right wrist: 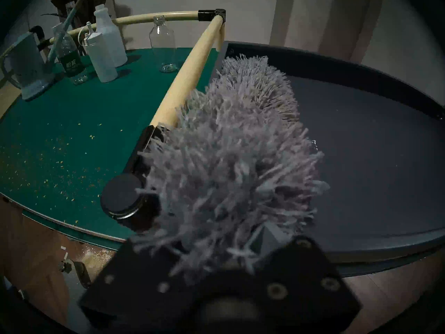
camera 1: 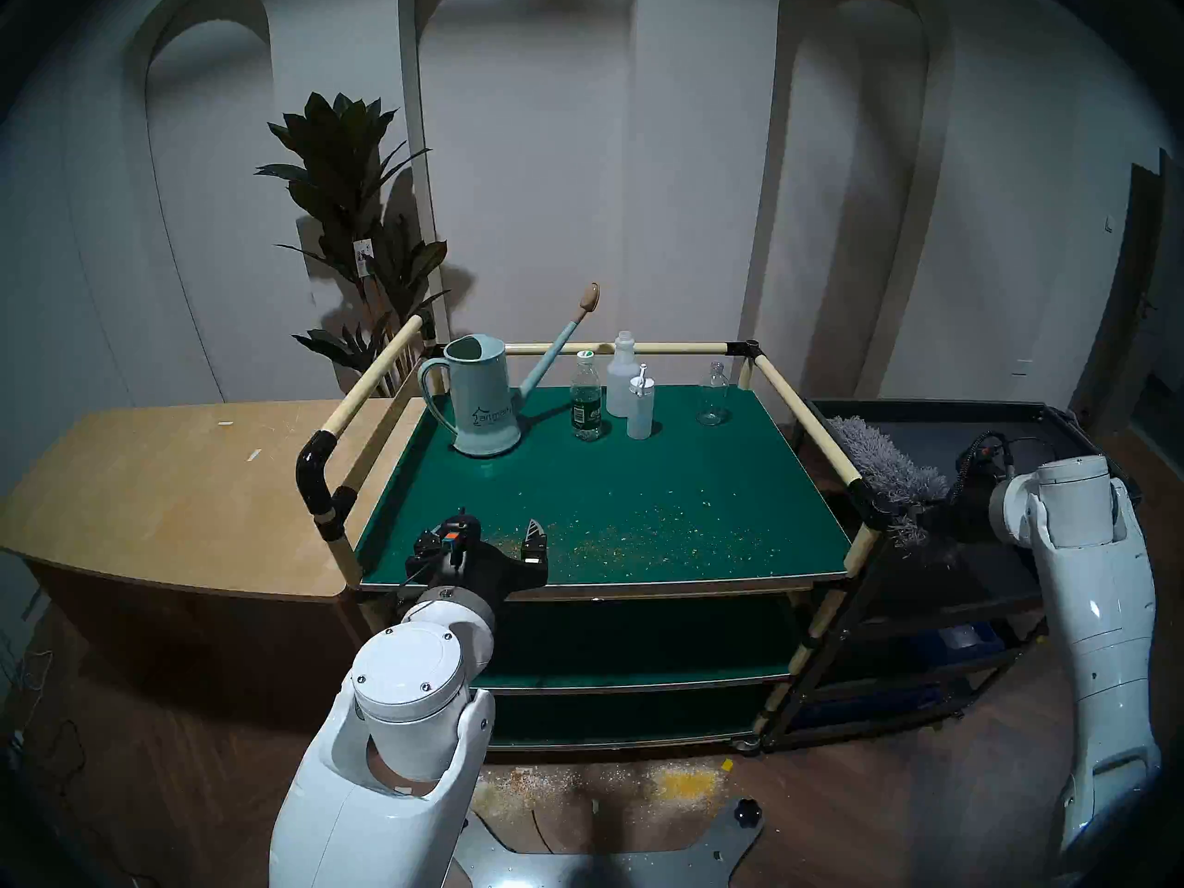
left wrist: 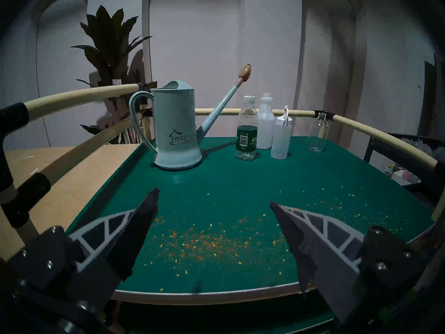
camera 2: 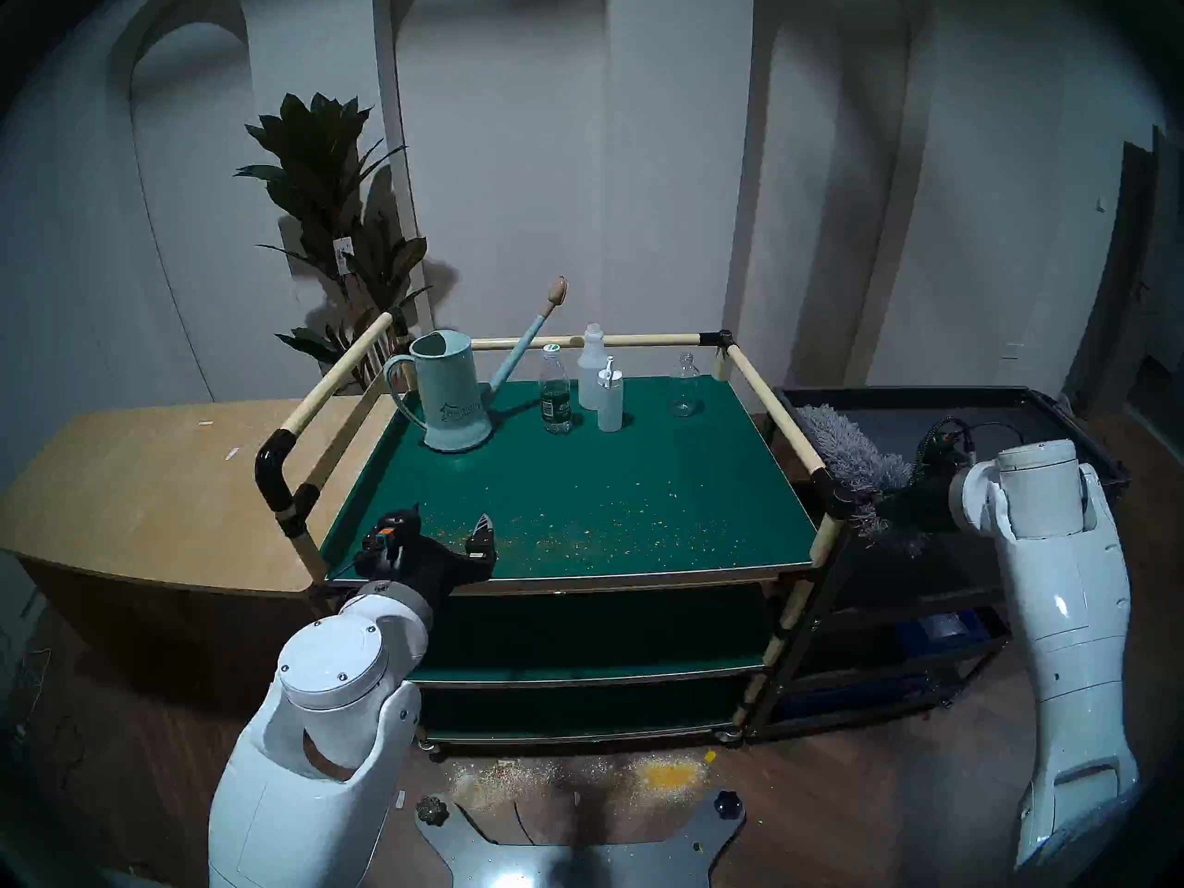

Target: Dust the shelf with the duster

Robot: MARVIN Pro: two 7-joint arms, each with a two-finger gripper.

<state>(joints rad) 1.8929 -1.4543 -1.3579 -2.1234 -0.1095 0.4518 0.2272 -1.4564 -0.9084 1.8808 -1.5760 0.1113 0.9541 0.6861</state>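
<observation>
Right gripper [right wrist: 216,249] fingers buried in shaggy grey microfibre duster [right wrist: 236,143], grip impossible to tell; left gripper [left wrist: 214,203] fingers spread over crumb-strewn dark-green shelf [left wrist: 240,181].

The shelf [camera 1: 641,483] carries a watering can [camera 1: 482,398] at its back left, and to the can's right three bottles [camera 1: 616,393] clustered, then a bottle [camera 1: 714,395] apart. Crumbs [camera 1: 641,534] lie along its front. The surface [camera 1: 160,483] stands left; a tray cart [camera 1: 1051,419] right, the duster [camera 1: 884,464] over it beside the rail.
</observation>
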